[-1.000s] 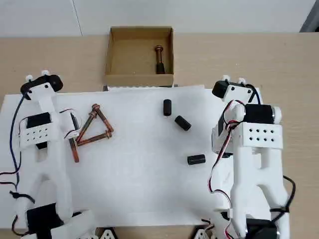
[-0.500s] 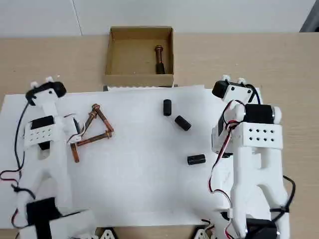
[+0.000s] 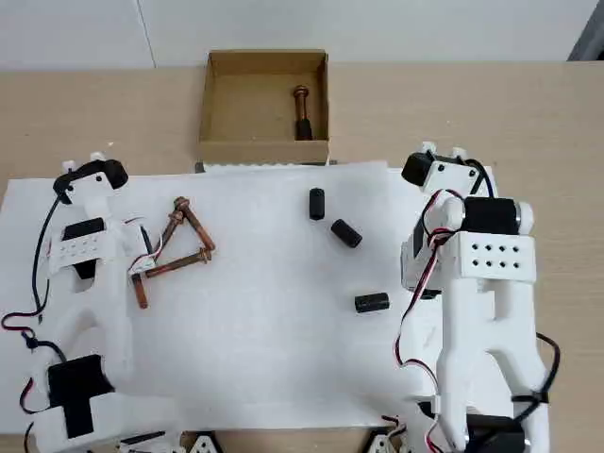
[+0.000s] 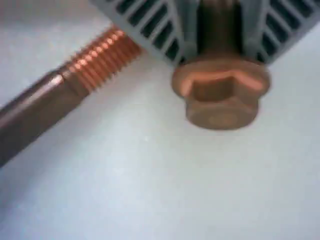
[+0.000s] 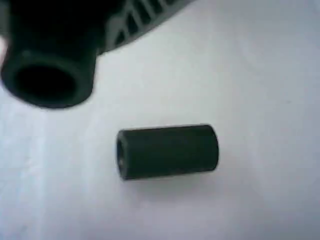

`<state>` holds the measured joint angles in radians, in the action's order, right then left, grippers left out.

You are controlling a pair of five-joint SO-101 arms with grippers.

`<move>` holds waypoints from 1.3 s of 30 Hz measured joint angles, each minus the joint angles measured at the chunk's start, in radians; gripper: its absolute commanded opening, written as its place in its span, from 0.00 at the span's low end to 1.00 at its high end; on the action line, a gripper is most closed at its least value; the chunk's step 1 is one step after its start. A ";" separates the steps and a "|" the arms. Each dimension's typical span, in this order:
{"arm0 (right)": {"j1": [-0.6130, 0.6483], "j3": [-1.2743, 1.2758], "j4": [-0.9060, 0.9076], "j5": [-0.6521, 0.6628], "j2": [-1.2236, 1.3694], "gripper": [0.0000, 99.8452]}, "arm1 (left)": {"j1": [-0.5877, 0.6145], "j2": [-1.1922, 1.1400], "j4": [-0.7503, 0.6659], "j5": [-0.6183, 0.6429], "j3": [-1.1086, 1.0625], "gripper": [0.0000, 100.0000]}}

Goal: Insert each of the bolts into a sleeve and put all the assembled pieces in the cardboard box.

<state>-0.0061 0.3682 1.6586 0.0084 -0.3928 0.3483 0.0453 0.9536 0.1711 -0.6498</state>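
Held bolt (image 4: 220,95): copper, flanged hex head turned to the wrist camera, shank running away between ribbed pads. We log the left end effector (image 4: 220,22) as clamped on that shank. From above, the left arm stands over the left edge of the white sheet (image 3: 274,359), and the bolt's long axis runs near-to-far there. Second bolt (image 4: 60,95) lies beside it, threaded tip near the head. Right end effector (image 5: 80,25) pinches a held sleeve (image 5: 47,77), bore facing the camera. Loose sleeve (image 5: 167,151) lies on its side nearby. Cardboard box (image 3: 215,104) on the bench (image 3: 472,104) holds one assembled piece (image 3: 301,111).
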 measured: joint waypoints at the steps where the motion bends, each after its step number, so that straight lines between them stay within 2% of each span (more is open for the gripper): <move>1: 0.000 0.000 0.000 0.000 0.000 0.00 | 0.000 0.000 0.000 0.000 0.000 0.01; 5: 0.000 0.000 0.023 0.000 0.000 0.00 | 0.000 0.037 0.014 0.000 -0.002 0.01; 11: 0.000 0.000 0.046 0.000 -0.037 0.00 | -0.040 0.242 0.147 -0.044 0.034 0.01; 16: 0.000 0.002 0.048 0.000 -0.213 0.00 | -0.118 0.459 0.212 -0.150 0.035 0.01; 20: 0.000 0.005 0.051 0.000 -0.368 0.00 | -0.178 0.612 0.213 -0.169 0.032 0.01; 26: 0.002 0.038 0.055 0.000 -0.529 0.00 | -0.298 0.841 0.213 -0.170 -0.110 0.01; 31: 0.002 0.186 0.005 0.000 -0.652 0.00 | -0.359 1.051 0.092 -0.173 -0.301 0.01; 35: 0.002 0.353 -0.129 0.000 -0.802 0.00 | -0.368 1.232 -0.044 -0.173 -0.465 0.01; 39: -0.002 0.549 -0.279 0.000 -0.968 0.00 | -0.368 1.387 -0.106 -0.170 -0.588 0.00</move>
<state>-0.0077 0.9175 1.3794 0.0084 -1.3610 -0.0199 1.4323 0.8477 0.0008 -1.2375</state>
